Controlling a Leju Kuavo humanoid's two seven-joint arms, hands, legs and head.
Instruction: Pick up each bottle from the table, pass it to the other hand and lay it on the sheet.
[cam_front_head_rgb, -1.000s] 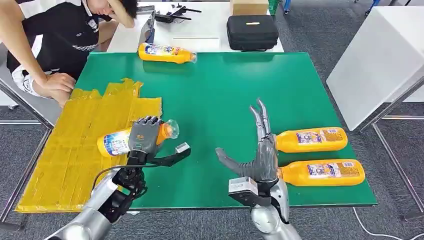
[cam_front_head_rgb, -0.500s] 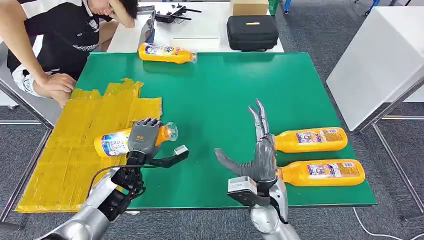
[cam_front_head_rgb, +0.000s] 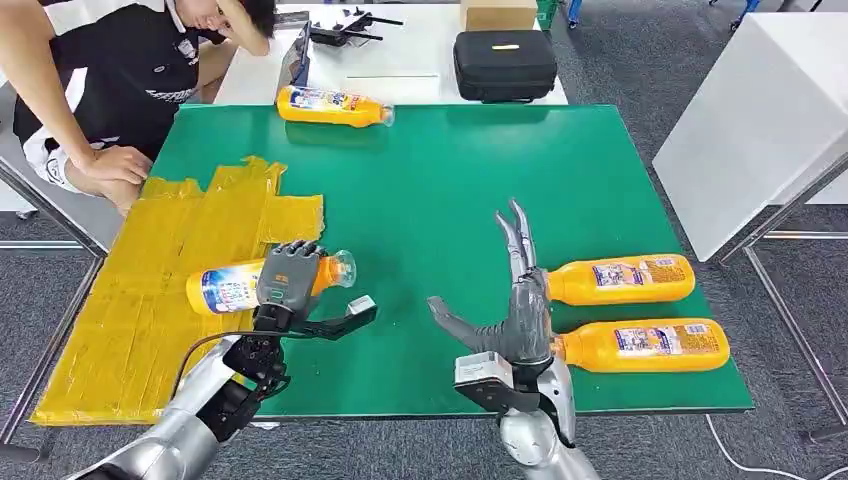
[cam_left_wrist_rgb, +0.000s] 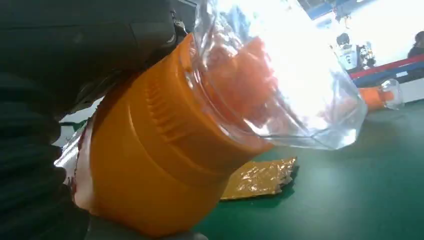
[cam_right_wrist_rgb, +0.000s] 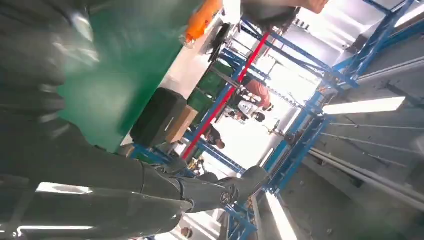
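Bottle (cam_front_head_rgb: 238, 283) in the left hand (cam_front_head_rgb: 288, 277) lies level over the sheet's (cam_front_head_rgb: 150, 300) right edge, long axis crosswise, clear cap toward the robot's right; dark fingers (cam_front_head_rgb: 296, 250) wrap its middle and hide part of the body; the blue-and-white label's writing is too small to read; close up, the orange neck (cam_left_wrist_rgb: 165, 150) and clear cap (cam_left_wrist_rgb: 280, 85) crowd the left wrist view. Right hand (cam_front_head_rgb: 515, 300) stands empty, fingers spread wide, just beside two orange bottles (cam_front_head_rgb: 620, 279) lying crosswise on the green tabletop (cam_front_head_rgb: 440, 180); a fourth bottle (cam_front_head_rgb: 333, 106) lies at the far edge; a person (cam_front_head_rgb: 100, 90) leans by the sheet.
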